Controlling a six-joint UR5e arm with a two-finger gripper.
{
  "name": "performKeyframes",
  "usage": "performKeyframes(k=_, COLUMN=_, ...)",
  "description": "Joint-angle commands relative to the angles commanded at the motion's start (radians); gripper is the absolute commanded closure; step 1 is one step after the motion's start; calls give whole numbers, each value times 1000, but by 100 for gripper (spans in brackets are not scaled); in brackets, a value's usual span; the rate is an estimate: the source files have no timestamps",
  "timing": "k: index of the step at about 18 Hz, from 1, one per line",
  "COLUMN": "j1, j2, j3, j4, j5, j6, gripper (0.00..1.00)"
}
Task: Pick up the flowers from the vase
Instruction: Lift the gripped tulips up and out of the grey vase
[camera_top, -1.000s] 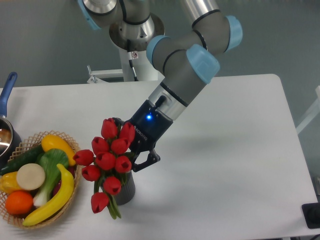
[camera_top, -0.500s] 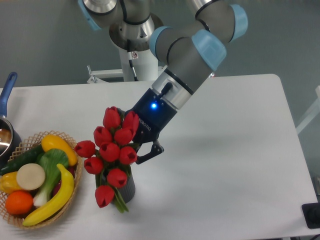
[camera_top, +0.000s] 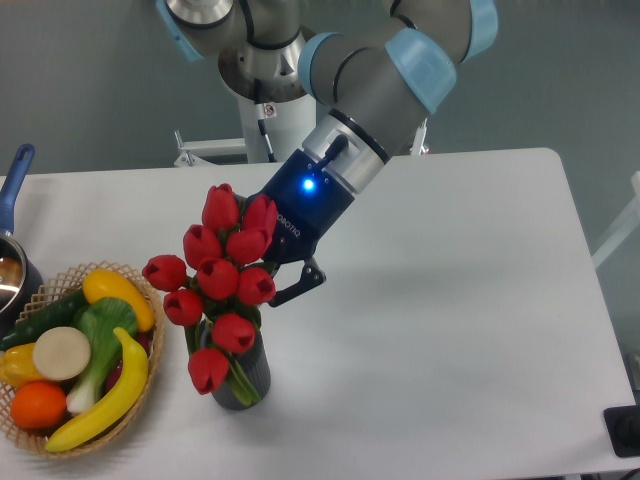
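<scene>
Compared with half a second ago, I am seeing the arm (camera_top: 380, 90) rising toward the upper part of the frame, and the flowers (camera_top: 222, 275) are lifting with it, so more of the vase (camera_top: 243, 375) is showing beneath them. The stems are still hanging in front of the vase at lower centre left. The pincer (camera_top: 275, 272) is sitting just right of and behind the blooms, closed around the bunch, with one dark finger (camera_top: 300, 283) poking out to the right. The basket (camera_top: 70, 285) of toy produce is resting on the worktop (camera_top: 470, 330) at lower left.
</scene>
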Motion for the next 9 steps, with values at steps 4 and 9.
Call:
performKeyframes(k=4, j1=34, j2=-2, j3=38, j4=0, j5=-28, j6=-55, gripper=54)
performKeyframes(k=9, j1=55, j2=-3, j3=60, j4=0, j5=-40, j6=-55, gripper=54)
